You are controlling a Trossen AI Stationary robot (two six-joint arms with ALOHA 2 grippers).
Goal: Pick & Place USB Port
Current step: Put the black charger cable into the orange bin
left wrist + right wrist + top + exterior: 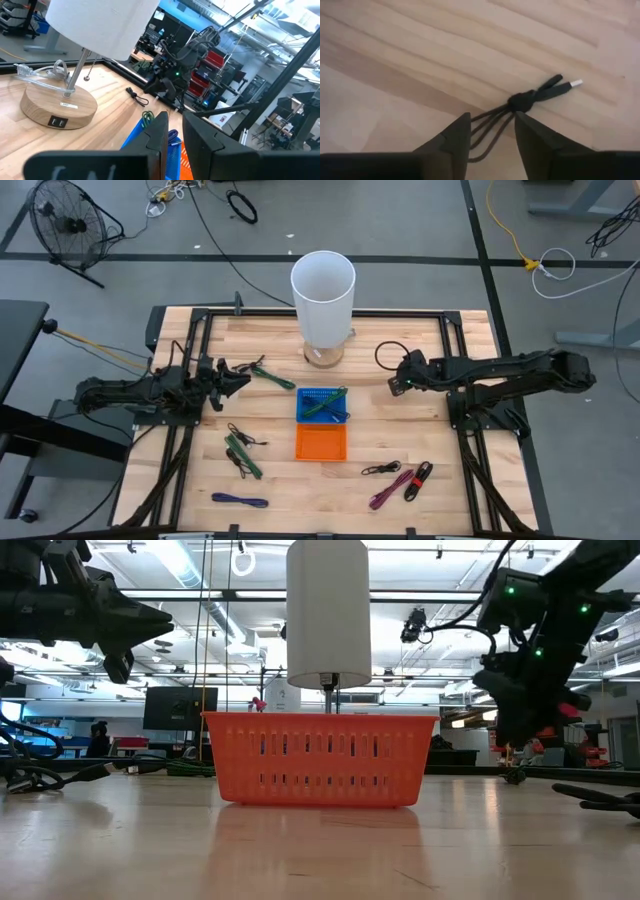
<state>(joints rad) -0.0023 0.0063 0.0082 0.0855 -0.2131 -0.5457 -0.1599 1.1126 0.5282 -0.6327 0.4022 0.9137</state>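
Observation:
A black USB cable (522, 102), tied in a bundle with its silver plug (576, 83) sticking out, lies flat on the wooden table. My right gripper (492, 135) is open just above it, one finger on each side of its trailing strands, right of the lamp (322, 290) in the high view (400, 383). The lamp's round wooden base has USB ports (57, 121) on its side. My left gripper (175, 142) hovers over the table's left part (232, 380), with a narrow gap between its fingers. A green cable (272, 376) lies on the table by it.
A blue basket (322, 405) with a green cable in it and an orange basket (320, 442) sit mid-table. Loose cables lie near the front: green (243, 455), blue (240, 500), pink (390, 490), black (380, 470). Bare wood lies between the lamp and my right gripper.

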